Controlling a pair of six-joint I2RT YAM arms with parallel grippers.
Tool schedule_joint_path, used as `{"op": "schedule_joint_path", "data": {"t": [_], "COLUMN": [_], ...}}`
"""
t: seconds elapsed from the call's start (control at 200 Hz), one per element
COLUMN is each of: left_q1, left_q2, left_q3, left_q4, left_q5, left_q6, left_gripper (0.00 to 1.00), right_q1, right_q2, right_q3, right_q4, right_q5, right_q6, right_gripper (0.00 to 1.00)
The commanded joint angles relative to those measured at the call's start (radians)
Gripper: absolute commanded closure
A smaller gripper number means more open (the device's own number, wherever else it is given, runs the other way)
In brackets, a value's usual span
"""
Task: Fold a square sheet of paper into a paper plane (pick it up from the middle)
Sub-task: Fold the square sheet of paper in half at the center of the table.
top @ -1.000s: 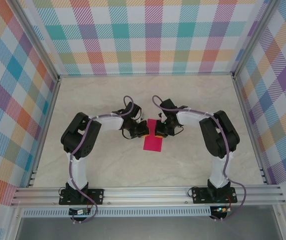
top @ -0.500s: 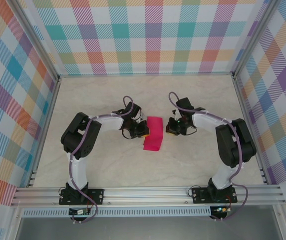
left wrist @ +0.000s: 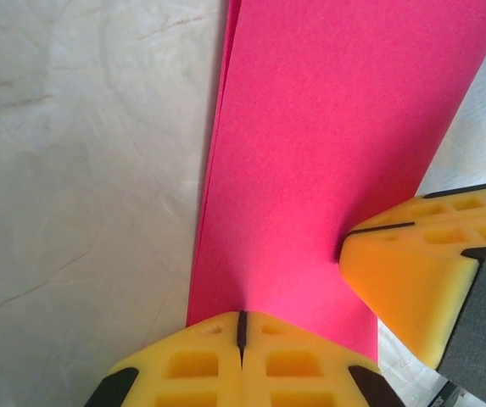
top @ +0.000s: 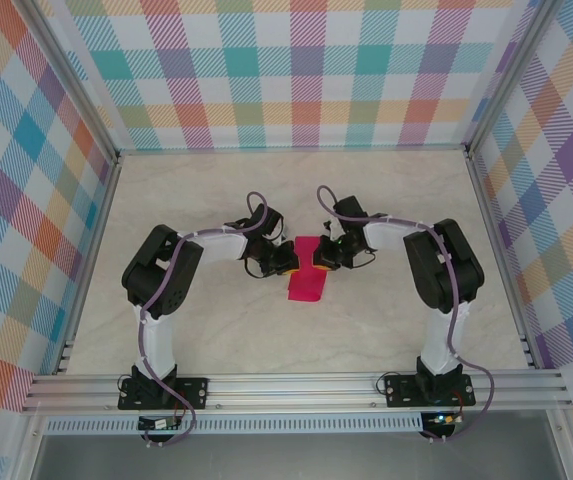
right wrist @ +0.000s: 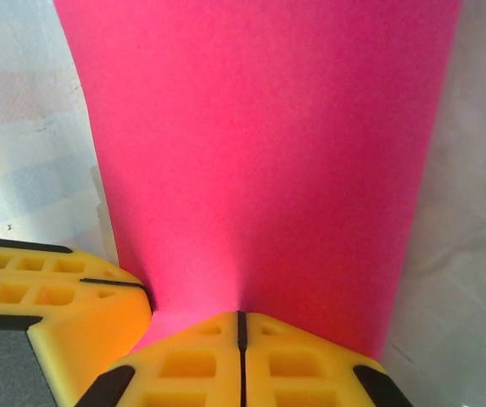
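Observation:
The square sheet of paper (top: 306,284) lies folded into a narrow magenta strip at the table's middle. My left gripper (top: 291,262) is shut, its tips set on the strip's left edge. From the other side, my right gripper (top: 322,258) is also shut and bears on the right edge. In the left wrist view the closed left gripper (left wrist: 243,315) meets the paper (left wrist: 327,144), with the right arm's yellow fingers (left wrist: 404,280) beside it. The right wrist view has the right gripper (right wrist: 241,315) against the paper (right wrist: 259,144). The paper plane is not finished yet.
The pale marbled table (top: 216,200) is boxed in by checked walls (top: 296,80) at the back and both sides. An aluminium rail (top: 296,385) carrying both arm bases runs along the near edge.
The right gripper drew off to the right and the paper's upper flap sprang wider. It has come back onto the paper, which is narrow again. The left gripper stayed put.

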Motion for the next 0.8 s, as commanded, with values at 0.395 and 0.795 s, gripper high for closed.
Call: {"op": "schedule_joint_path", "data": {"t": [0.395,0.795], "left_q1": [-0.011,-0.01], "left_q2": [0.139,0.145], "left_q3": [-0.113,-0.106], "left_q4": [-0.268,-0.276], "left_q5": [-0.208,-0.21], "left_q6": [0.017,0.016], "left_gripper": [1.0,1.0], "right_q1": [-0.103,-0.032], "right_q2": [-0.145,0.011], "right_q3": [-0.07,0.022], "right_q4": [0.164,0.189], "right_q5": [0.071,-0.044], "right_q6": [0.034,0.028], "right_gripper": [0.9,0.9]}}
